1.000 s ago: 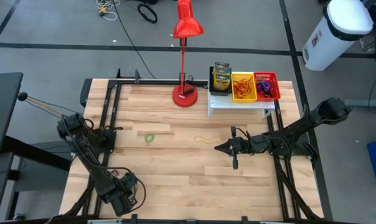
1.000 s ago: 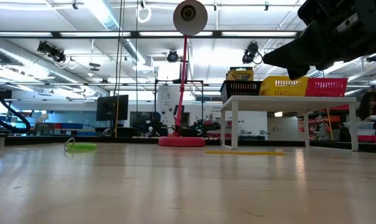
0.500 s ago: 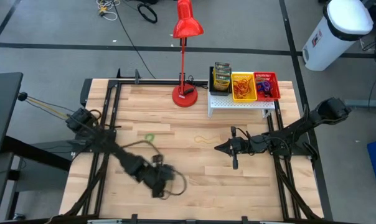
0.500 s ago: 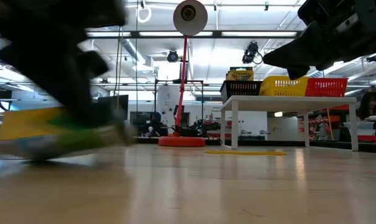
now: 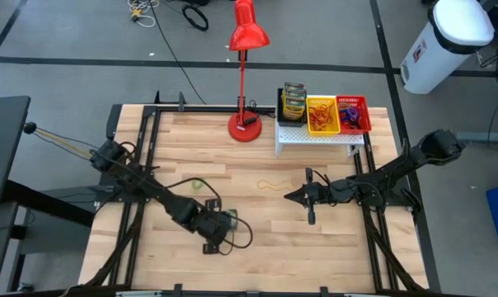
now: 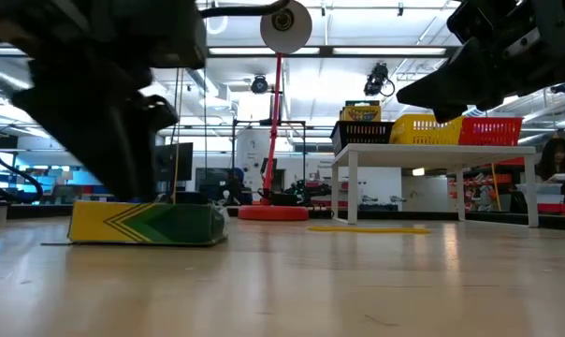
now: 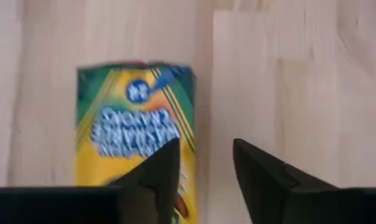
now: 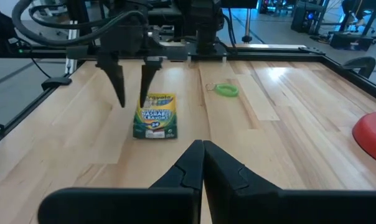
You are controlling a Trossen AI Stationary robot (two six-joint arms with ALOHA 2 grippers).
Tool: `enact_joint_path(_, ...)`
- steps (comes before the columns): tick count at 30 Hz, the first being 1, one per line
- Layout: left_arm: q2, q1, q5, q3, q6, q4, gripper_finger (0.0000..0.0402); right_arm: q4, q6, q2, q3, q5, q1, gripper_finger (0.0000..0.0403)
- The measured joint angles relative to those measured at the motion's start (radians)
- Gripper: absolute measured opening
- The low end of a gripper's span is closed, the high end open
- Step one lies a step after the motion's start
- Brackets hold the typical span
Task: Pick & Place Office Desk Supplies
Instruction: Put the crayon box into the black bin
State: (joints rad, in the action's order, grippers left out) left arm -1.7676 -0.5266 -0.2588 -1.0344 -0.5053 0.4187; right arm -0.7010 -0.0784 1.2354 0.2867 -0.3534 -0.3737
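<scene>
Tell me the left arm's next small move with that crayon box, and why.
Probably shift the left claw sideways until its fingers straddle the crayon box. The box lies flat on the table; the open claw's gap sits over bare wood beside it, one finger overlapping its edge.

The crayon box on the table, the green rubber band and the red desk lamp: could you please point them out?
crayon box [image 8: 154, 116], right wrist view, printed top face.
green rubber band [image 8: 225, 89], right wrist view, the loop.
red desk lamp [image 5: 249, 35], high view, shade.

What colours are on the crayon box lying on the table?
The crayon box is yellow and green with blue lettering, clearest in the right wrist view.
</scene>
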Motion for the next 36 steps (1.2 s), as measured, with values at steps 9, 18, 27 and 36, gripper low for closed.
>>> enact_joint_path(9,0.014,-0.113,-0.004,-0.01,-0.456,0.172,0.0236,-0.001,0.0,0.0,0.0,0.0,0.0,0.0019)
enact_joint_path(18,0.076,-0.153,-0.128,-0.01,-0.675,0.198,0.0221,0.001,-0.004,0.0,0.0,0.0,0.0,0.0019)
enact_joint_path(27,0.112,-0.121,-0.138,0.038,-0.718,0.213,0.0215,0.001,-0.005,0.0,0.0,0.0,0.0,0.0019)
enact_joint_path(36,0.111,-0.099,-0.1,0.138,-0.759,0.134,0.0196,0.004,-0.006,0.0,0.0,0.0,0.0,0.0019)
